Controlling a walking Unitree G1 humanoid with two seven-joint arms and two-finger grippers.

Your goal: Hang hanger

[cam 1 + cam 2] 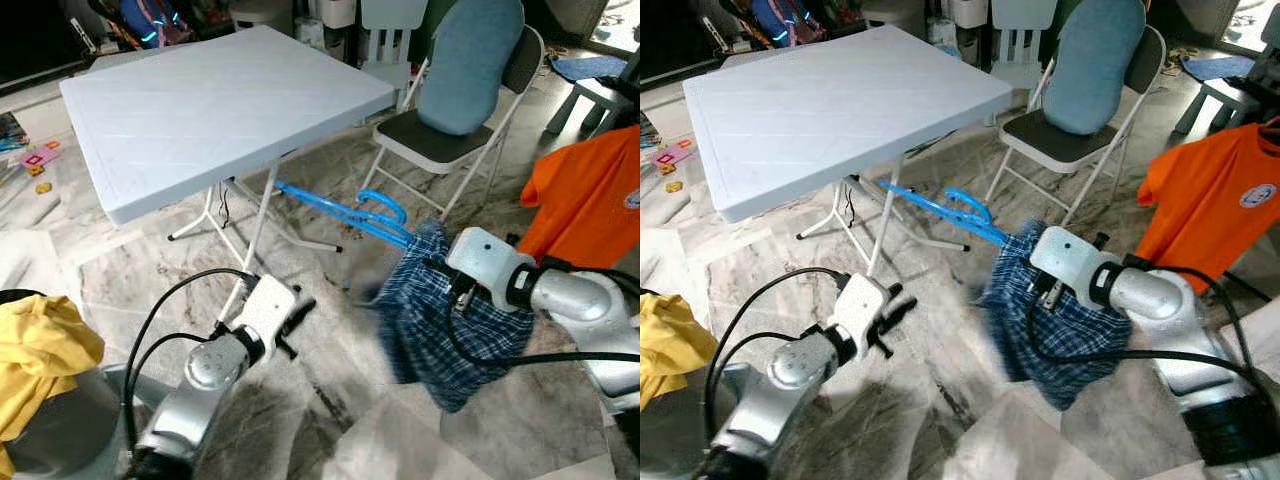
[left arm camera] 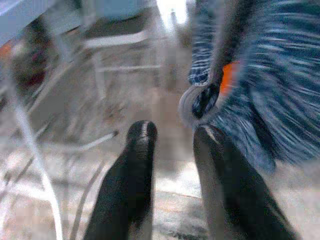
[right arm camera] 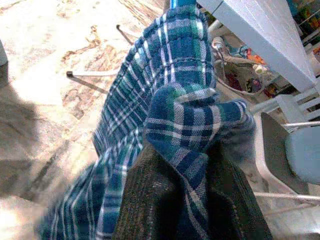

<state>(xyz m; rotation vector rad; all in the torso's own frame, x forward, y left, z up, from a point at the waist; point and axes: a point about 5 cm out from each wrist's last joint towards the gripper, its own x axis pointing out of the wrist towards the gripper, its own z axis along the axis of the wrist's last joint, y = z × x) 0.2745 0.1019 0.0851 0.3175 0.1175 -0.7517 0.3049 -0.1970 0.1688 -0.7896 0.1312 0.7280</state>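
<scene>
A marble floor (image 1: 330, 400) is spreading under a white desk (image 1: 210, 100) and a folding chair (image 1: 455, 120). The blue hanger (image 1: 350, 215) is hanging low, right of centre, its long axis running far-left toward the desk legs — draped in plaid cloth (image 1: 450, 320). The right claw (image 3: 185, 190) is pinching that cloth; the left claw (image 2: 172, 150), narrowly parted and holding nothing, is sitting to the hanger's near left.

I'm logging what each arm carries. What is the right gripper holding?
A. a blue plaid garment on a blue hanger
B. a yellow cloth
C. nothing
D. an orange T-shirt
A: the right gripper is closed on the blue plaid garment, with the blue hanger sticking out of it.
</scene>
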